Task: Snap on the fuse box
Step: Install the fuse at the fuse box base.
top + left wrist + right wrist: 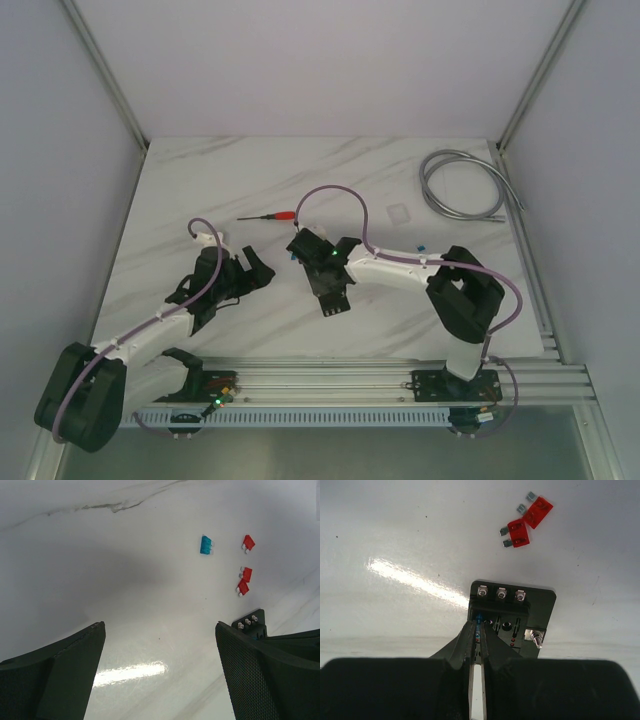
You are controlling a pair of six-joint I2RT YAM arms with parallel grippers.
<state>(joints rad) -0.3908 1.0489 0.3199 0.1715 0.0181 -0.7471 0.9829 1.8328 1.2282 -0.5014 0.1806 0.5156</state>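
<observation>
Right gripper (476, 626) filled the bottom of the right wrist view, its two fingers (466, 642) drawn to a narrow slit with only a sliver of light between them. Tips sat directly over the fuse box (542, 602), at the near-left part of its slotted face. A small blue speck (479, 618) showed just at the fingertips (could not tell whether it was pinched or already seated in a slot).

Fuse box lay flat on the white marbled table (200, 170), near the table's middle in the top view, mostly covered there by the right gripper. A row of three silver screw terminals (500, 594) ran along its far edge, with one more metal terminal on its right side.

Two red fuses (518, 533) lay loose on the table beyond the box, touching each other, apart from the box.

Left gripper (160, 630) was spread wide, holding nothing, with bare table between its fingers (55, 680). It hung to the left of the right gripper, near it but not touching. In its wrist view a corner of the fuse box showed just beyond the right-hand finger; further out lay three red fuses and one blue fuse (205, 545), all loose.

Elsewhere on the table: a red-handled screwdriver (272, 216) just behind the right gripper, a small clear lid (398, 212) to the right of it, and a coiled grey cable (462, 190) at the far right corner.
</observation>
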